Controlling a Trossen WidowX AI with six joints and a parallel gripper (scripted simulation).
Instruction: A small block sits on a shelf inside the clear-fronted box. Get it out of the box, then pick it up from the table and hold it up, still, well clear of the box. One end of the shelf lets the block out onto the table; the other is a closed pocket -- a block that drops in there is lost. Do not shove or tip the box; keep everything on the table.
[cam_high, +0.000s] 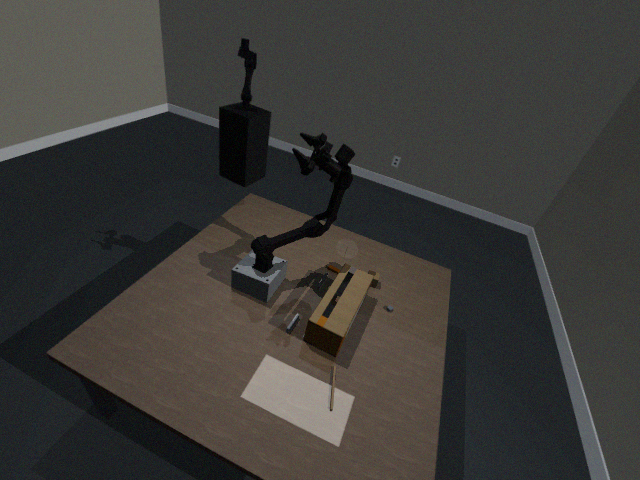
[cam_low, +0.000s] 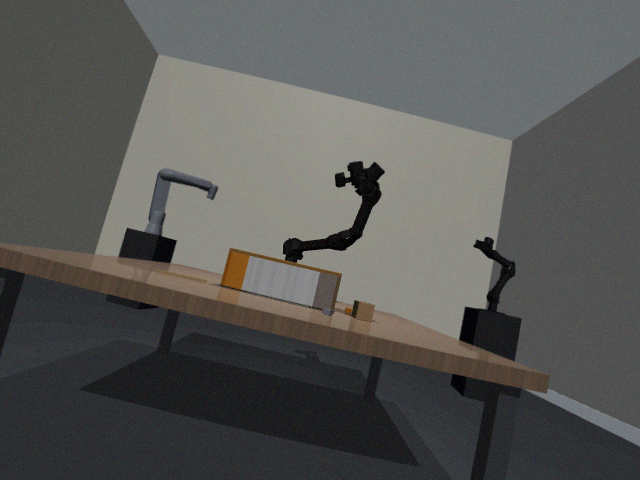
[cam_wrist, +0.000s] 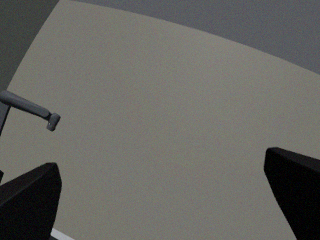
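Note:
The tan box (cam_high: 355, 299) (cam_low: 289, 265) stands on the table, with a long dark slot in its top. Its front in the exterior view shows a pale middle, an orange section at the left end and a greyish section at the right end. A tiny pinkish-tan patch (cam_high: 337, 298) shows in the slot; I cannot tell whether it is the small block. No block can be made out through the front. My gripper (cam_high: 298, 143) (cam_wrist: 164, 168) is open and empty, raised high above the table and pointing away from the box.
A tan cube (cam_high: 375, 279) (cam_low: 363, 311) and an orange piece (cam_high: 333, 268) (cam_low: 348, 311) lie by one box end. A small blue-grey piece (cam_high: 389, 308) (cam_low: 327, 311), a dark marker (cam_high: 293, 322), a translucent disc (cam_high: 346, 249), white paper (cam_high: 284, 395) and a wooden stick (cam_high: 332, 384) also lie there.

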